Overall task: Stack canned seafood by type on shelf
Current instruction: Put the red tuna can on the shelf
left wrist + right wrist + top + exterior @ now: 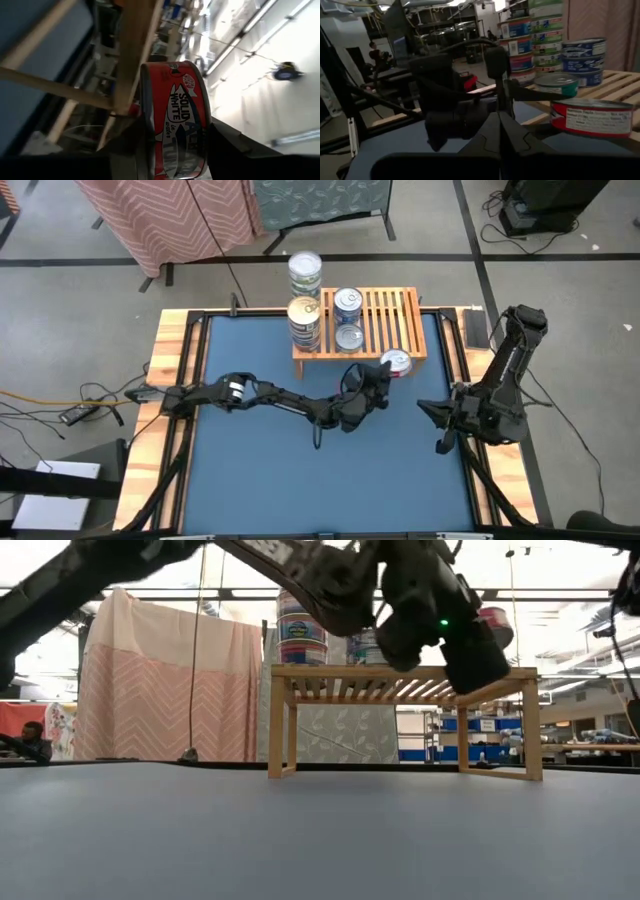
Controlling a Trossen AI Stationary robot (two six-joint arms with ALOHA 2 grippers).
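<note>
Light wood slats form the low shelf standing at the far edge of the blue tabletop. Most of the sorting looks done. A tall stack of tins rises at the shelf's left end, with another tall stack just behind it, at the shelf's back edge. Beside these, a short stack of blue-labelled tins sits on the slats, and a single green-banded tin rests near the front edge. The right half of the shelf is bare.

One red-labelled tin is in the air, gripped between the fingers of the left end effector, which hovers at the shelf's front edge, near its right end. In the wrist view the label reads "solid white". It seems to be the last tin to place, since no loose tins show on the tabletop.

The right end effector waits over the right edge of the tabletop, its fingers closed on nothing.
</note>
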